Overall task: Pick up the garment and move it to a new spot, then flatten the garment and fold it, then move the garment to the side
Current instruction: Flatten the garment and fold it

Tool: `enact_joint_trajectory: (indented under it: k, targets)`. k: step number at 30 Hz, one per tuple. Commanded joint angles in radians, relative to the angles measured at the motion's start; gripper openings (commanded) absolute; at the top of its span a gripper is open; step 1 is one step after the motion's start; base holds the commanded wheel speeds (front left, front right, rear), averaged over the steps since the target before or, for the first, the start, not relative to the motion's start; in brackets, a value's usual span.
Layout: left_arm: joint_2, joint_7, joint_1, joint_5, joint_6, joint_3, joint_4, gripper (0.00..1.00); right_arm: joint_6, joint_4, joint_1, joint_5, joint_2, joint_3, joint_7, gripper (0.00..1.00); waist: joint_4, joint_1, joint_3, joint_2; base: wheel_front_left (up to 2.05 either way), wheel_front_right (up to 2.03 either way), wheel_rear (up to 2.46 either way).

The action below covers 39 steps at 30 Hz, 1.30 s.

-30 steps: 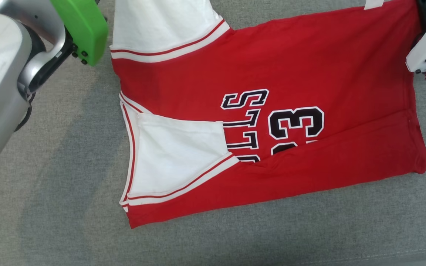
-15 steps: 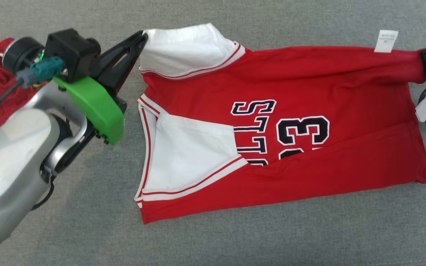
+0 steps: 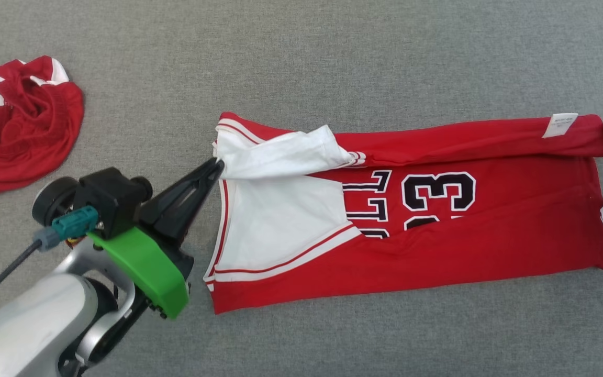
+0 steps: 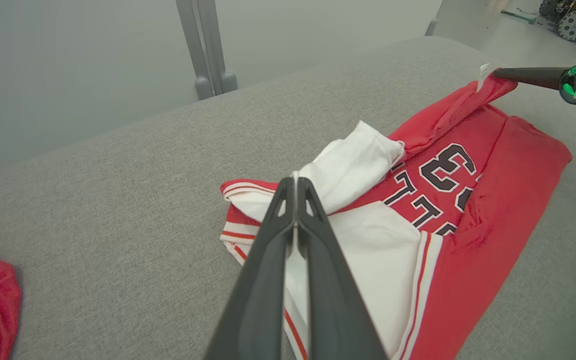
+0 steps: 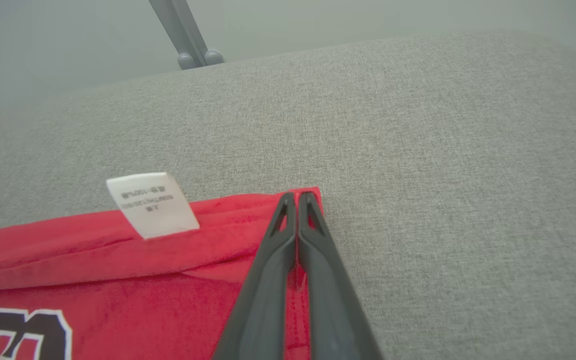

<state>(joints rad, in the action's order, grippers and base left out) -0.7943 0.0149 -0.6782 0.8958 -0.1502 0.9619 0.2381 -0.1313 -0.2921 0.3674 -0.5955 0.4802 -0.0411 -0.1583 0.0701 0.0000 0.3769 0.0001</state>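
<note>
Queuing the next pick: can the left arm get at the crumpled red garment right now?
Probably not yet: the way to the crumpled garment looks free, but the left pincer is shut on the jersey.

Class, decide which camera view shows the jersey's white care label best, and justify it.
Right wrist view: the care label sits close and large, its print lines visible. Head view shows the label small on the folded edge of the jersey; left wrist view, a distant white flap.

Robotics lab, looks like: grey fabric-topped bench (image 3: pixel 333 63), metal upright (image 4: pixel 203 45) and bare grey wall (image 4: pixel 68 60) behind it, wheeled machine parts (image 4: pixel 570 22) on the smooth floor (image 4: pixel 488 27) beyond.
</note>
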Motion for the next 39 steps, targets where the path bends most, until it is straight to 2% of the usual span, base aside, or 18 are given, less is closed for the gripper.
enact_joint_trajectory:
  k: [1,10,18,19,20,21,23,25,31,35,39]
  targets:
    - [-0.015,-0.011,0.032,0.013,-0.006,0.001,0.013,0.00,0.001,0.015,-0.032,-0.004,0.004,-0.011,-0.004,0.00,0.004,0.0000,-0.003,-0.0001,0.00,0.00,0.00]
    - [-0.038,-0.074,0.151,0.065,-0.021,0.006,0.026,0.00,0.001,0.075,-0.149,-0.005,-0.009,-0.060,-0.028,0.00,0.014,0.0000,-0.014,-0.0001,0.00,0.00,0.00]
    - [0.010,-0.085,0.214,0.076,-0.021,0.056,-0.011,0.00,0.001,0.074,-0.202,0.012,-0.026,-0.073,-0.053,0.00,0.022,0.0000,-0.016,-0.0001,0.00,0.00,0.00]
    - [0.021,-0.086,0.216,0.068,-0.026,0.061,-0.023,0.00,0.001,0.071,-0.204,0.010,-0.026,-0.069,-0.055,0.15,0.024,0.0000,-0.017,-0.0001,0.00,0.00,0.00]
    - [0.034,-0.085,0.219,0.071,-0.026,0.066,-0.034,0.31,0.001,0.067,-0.208,0.006,-0.025,-0.066,-0.057,0.47,0.027,0.0000,-0.020,-0.0001,0.00,0.00,0.00]
    - [0.045,-0.083,0.223,0.077,-0.027,0.071,-0.042,1.00,0.001,0.064,-0.212,0.005,-0.023,-0.065,-0.055,1.00,0.028,0.0000,-0.024,-0.0001,0.00,0.00,0.00]
    - [0.061,-0.086,0.225,0.079,-0.029,0.074,-0.065,1.00,0.001,0.059,-0.222,0.004,-0.022,-0.068,-0.035,1.00,0.028,0.0000,-0.041,-0.0001,0.00,0.00,0.00]
    - [0.075,-0.108,0.235,0.082,-0.054,0.062,-0.084,1.00,0.001,0.062,-0.240,-0.003,-0.026,-0.071,-0.018,1.00,0.025,0.0000,-0.069,-0.0001,0.00,0.00,0.00]
    - [0.139,-0.249,0.324,0.096,-0.168,-0.021,-0.134,1.00,0.001,0.070,-0.334,0.014,-0.050,-0.087,0.089,1.00,0.004,0.0000,-0.187,-0.0001,0.00,0.00,0.00]
    - [0.201,-0.279,0.416,0.049,-0.224,-0.092,-0.173,1.00,0.001,0.046,-0.390,0.042,-0.099,-0.067,0.173,1.00,-0.012,0.0000,-0.270,-0.0001,0.00,0.00,0.00]
    - [0.288,-0.280,0.529,-0.099,-0.245,-0.209,-0.194,1.00,0.001,0.000,-0.432,0.064,-0.145,-0.046,0.238,1.00,-0.017,0.0000,-0.343,-0.0001,0.00,0.00,0.00]
